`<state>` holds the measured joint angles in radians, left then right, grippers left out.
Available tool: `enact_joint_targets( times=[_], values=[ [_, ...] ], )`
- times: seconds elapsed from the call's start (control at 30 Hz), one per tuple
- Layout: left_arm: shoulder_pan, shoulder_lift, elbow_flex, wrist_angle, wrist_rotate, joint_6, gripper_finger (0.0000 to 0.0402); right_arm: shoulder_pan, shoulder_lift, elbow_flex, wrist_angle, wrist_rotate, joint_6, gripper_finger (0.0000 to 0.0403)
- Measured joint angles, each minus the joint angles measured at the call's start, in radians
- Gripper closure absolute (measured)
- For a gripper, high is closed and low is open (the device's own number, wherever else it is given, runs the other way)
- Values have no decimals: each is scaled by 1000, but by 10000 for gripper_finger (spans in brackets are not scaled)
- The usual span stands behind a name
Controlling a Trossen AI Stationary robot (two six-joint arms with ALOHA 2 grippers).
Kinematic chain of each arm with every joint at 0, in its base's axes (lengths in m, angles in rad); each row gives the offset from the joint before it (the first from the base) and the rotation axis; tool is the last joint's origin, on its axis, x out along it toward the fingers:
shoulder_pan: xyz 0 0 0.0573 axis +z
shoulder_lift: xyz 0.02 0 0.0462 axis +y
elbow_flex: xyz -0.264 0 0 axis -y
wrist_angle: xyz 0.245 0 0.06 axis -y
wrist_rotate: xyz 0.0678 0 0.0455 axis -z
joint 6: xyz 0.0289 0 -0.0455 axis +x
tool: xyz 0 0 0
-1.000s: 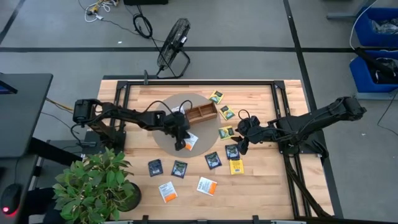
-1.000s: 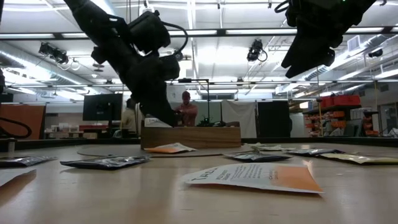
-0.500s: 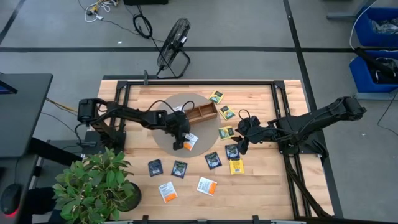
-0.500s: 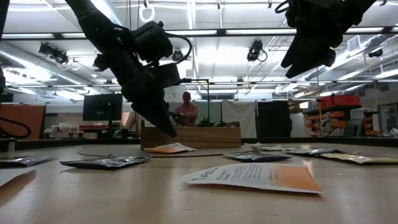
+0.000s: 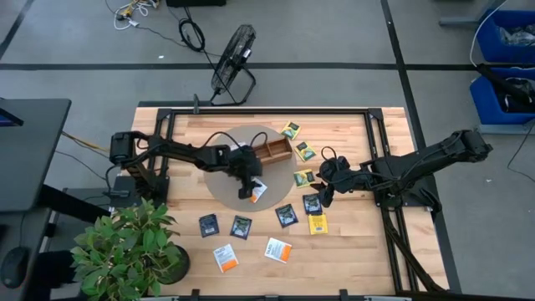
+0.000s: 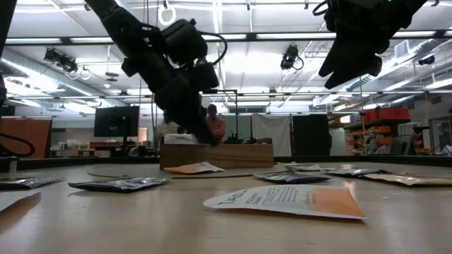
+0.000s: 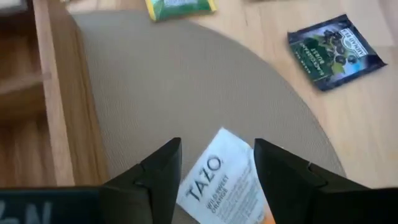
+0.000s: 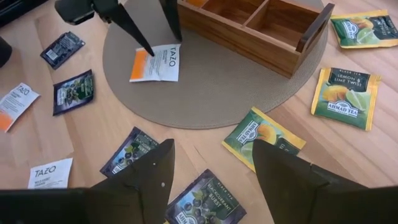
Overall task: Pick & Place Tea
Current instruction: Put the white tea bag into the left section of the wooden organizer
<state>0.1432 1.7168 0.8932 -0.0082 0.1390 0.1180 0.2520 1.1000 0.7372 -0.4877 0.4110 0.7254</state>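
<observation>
One white-and-orange packet (image 8: 156, 64) is the item in hand at this moment: it lies flat on the round mat (image 8: 205, 93), just in front of the wooden tray (image 8: 261, 25) and apart from it. The left gripper (image 5: 248, 181) hangs directly over this packet with its fingers (image 7: 158, 177) spread, one either side of the packet's width, nothing held; the low view shows the tips clear of the table. The right gripper (image 5: 322, 189) waits over the right half of the table, near the dark and yellow packets, its jaws likewise apart and empty. The remaining tea is scattered flat on the table (image 5: 351, 251): green-yellow packets beside the tray's far end, dark ones and further white-and-orange ones toward the front edge. Handling assessment: the packet is judged very light, thin and pliable, lying flush with no raised edge, so it is likely to slide or buckle rather than lift cleanly. A pinch across two opposite edges, pressed down into the mat so the sachet bows upward, appears the soundest hold. Orientation: the packet is close to square, slightly longer along its printed line; in the right wrist view the orange end points away from the tray's long side and the lettering runs across that axis.
</observation>
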Motion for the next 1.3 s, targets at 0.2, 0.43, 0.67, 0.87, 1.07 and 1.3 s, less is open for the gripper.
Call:
enact_joint_targets(
  times=[0.2, 0.43, 0.67, 0.87, 1.07, 1.3],
  values=[
    [37, 27, 2, -84, 25, 55, 197, 0, 0, 0, 0, 0, 0, 179],
    [63, 49, 6, -95, 86, 80, 197, 0, 0, 0, 2, 0, 0, 179],
    [63, 49, 12, -97, 93, 103, 198, 0, 10, 0, 1, 0, 0, 179],
    [63, 49, 12, -91, 102, 149, 198, 0, 42, 0, 7, -1, -1, 179],
    [62, 71, 12, -94, 102, 146, 198, 0, 55, 0, 53, -4, -1, 179],
    [43, 77, 14, -81, 48, 115, 198, 0, 52, 0, 53, -3, 2, 179]
  ],
)
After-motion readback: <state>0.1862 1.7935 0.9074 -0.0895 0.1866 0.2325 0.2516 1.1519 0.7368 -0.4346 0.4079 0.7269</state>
